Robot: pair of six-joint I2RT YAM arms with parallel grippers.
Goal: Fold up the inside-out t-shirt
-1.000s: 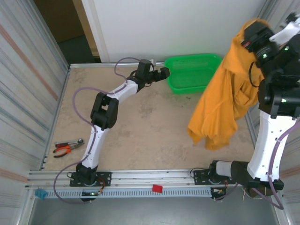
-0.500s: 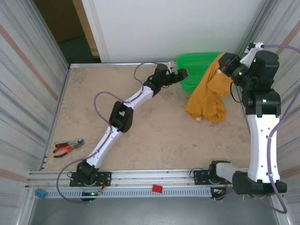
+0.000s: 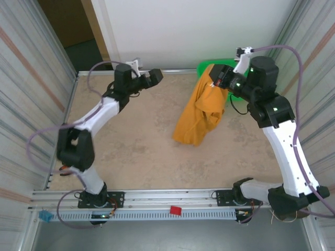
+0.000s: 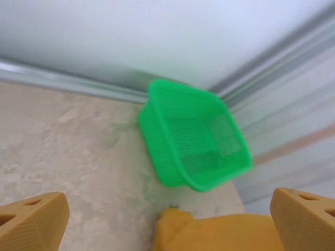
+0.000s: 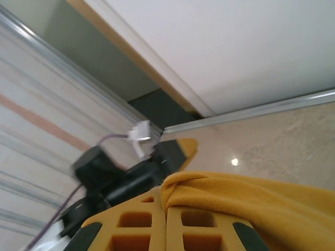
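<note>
Mustard t-shirt (image 3: 200, 111) hangs from right pincer (image 3: 216, 79), clamped on cloth, arm raised; left pincer (image 3: 155, 76) spread wide, empty, arm outstretched.

The left arm (image 3: 99, 112), white links with black joints, rises from its base at the near edge of the beige desk (image 3: 146, 157). It bends at a black elbow on the left and reaches toward the far side, with its wrist turned to the right. The left end effector (image 3: 156, 76) has its yellow-orange fingers (image 4: 32, 220) spread wide apart. The right arm (image 3: 285, 141) stands tall and folds leftward at the top. The right end effector (image 3: 217, 79) has its fingers (image 5: 136, 222) pressed together on a fold of the mustard-orange cloth t-shirt (image 3: 201, 112).
</note>
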